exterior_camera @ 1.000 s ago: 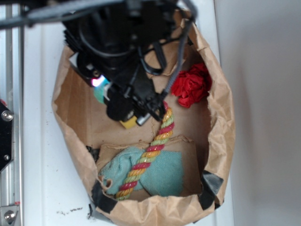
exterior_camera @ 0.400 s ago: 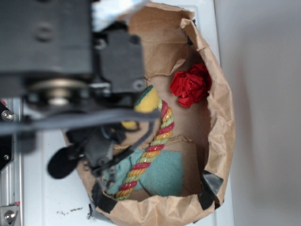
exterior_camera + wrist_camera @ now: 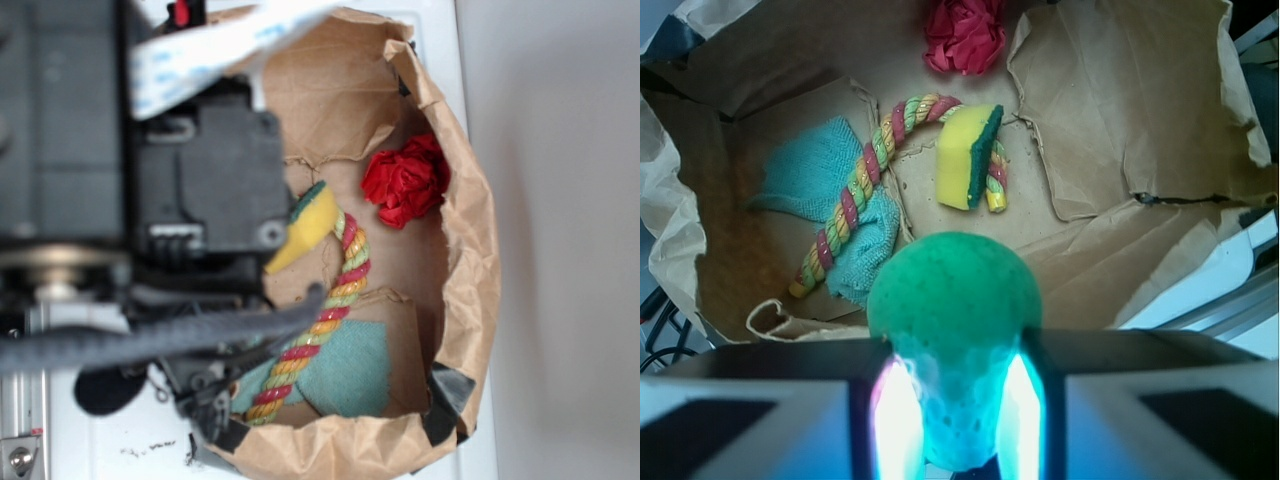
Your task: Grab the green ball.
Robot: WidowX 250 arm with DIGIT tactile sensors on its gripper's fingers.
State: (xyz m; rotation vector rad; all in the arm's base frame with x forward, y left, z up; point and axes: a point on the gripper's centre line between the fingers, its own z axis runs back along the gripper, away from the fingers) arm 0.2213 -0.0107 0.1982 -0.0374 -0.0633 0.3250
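The green ball point(image 3: 954, 300) fills the lower middle of the wrist view. My gripper point(image 3: 953, 410) is shut on it, and the ball's lower half is squeezed narrow between the two glowing pads point(image 3: 898, 420). It hangs well above the floor of the brown paper bag point(image 3: 1140, 100). In the exterior view the black arm point(image 3: 200, 180) covers the left half, and the ball and the jaws are hidden behind it.
On the floor of the paper bag point(image 3: 470, 250) lie a red paper wad point(image 3: 405, 180), a yellow-and-green sponge point(image 3: 305, 225), a striped rope point(image 3: 320, 320) and a teal cloth point(image 3: 350, 370). The bag's crumpled walls rise all around. White table borders it at the right.
The arm has lifted out of the bag toward the camera and shifted to the lower left. The sponge, partly hidden a second ago, now shows more fully beside the rope.
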